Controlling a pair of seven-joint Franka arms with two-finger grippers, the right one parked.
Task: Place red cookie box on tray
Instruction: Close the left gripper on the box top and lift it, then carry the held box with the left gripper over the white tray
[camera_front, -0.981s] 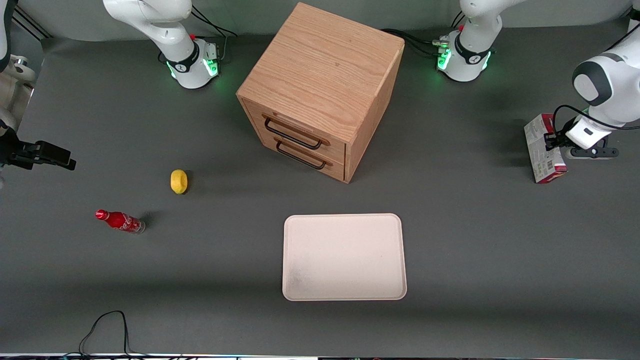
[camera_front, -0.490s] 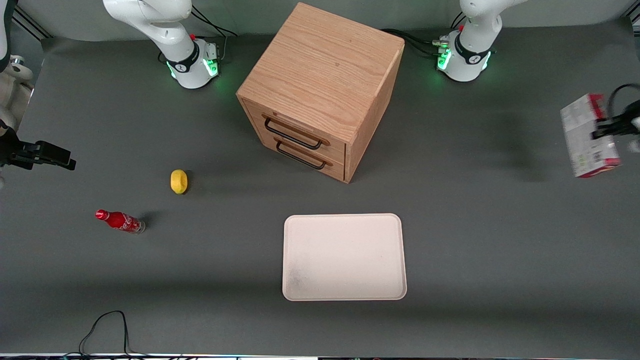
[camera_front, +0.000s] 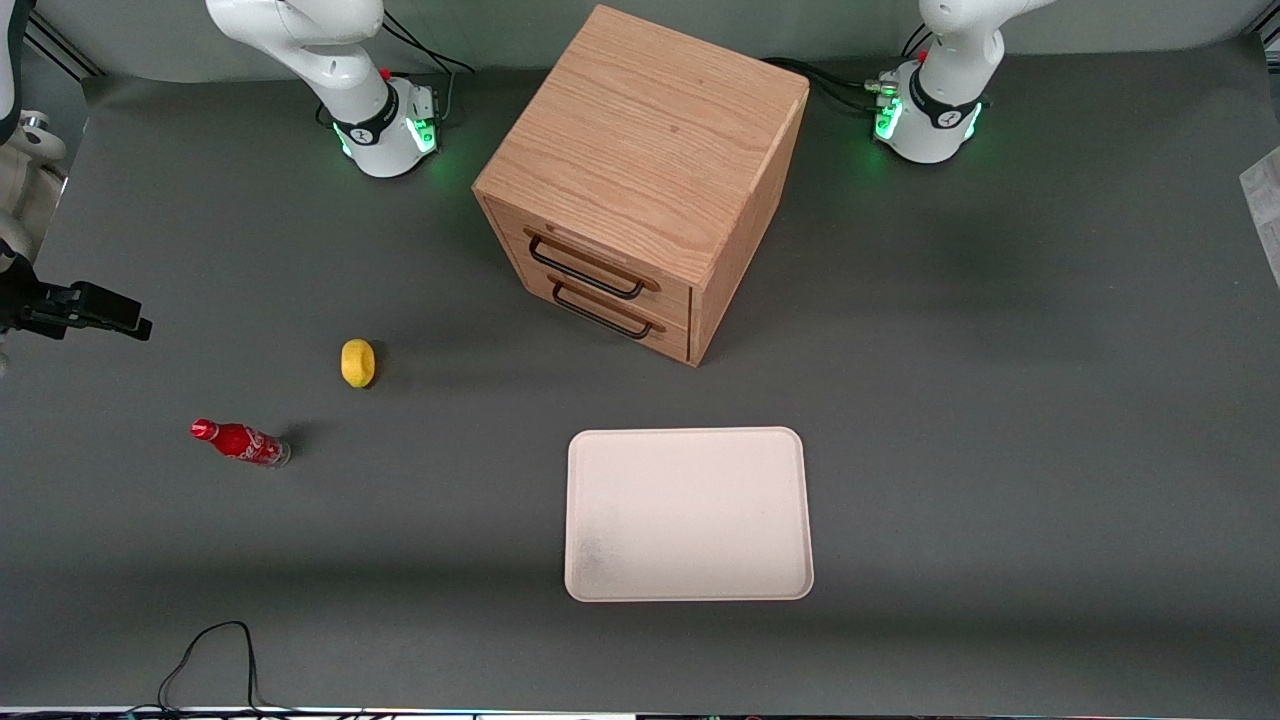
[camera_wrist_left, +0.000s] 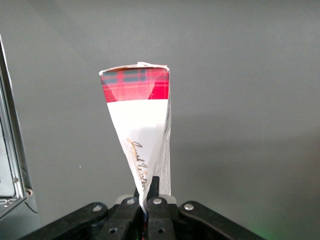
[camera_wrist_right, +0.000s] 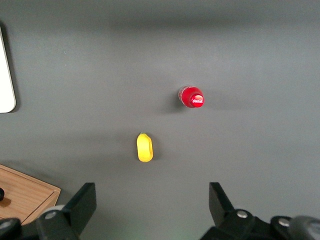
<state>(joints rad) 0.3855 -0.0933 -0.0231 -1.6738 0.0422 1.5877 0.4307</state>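
Aloft, gripper (camera_wrist_left: 147, 200) jaws clenched on red cookie box (camera_wrist_left: 140, 130), well apart from tray (camera_front: 688, 515).

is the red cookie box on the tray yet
No. The gripper holds the red cookie box above bare table; the tray is empty.

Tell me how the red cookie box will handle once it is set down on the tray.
The red cookie box hangs pinched at one thin edge in the gripper, so it is probably light. Its flat cardboard faces should lie stable on the tray if laid flat. Stood on a narrow edge, it would likely tip.
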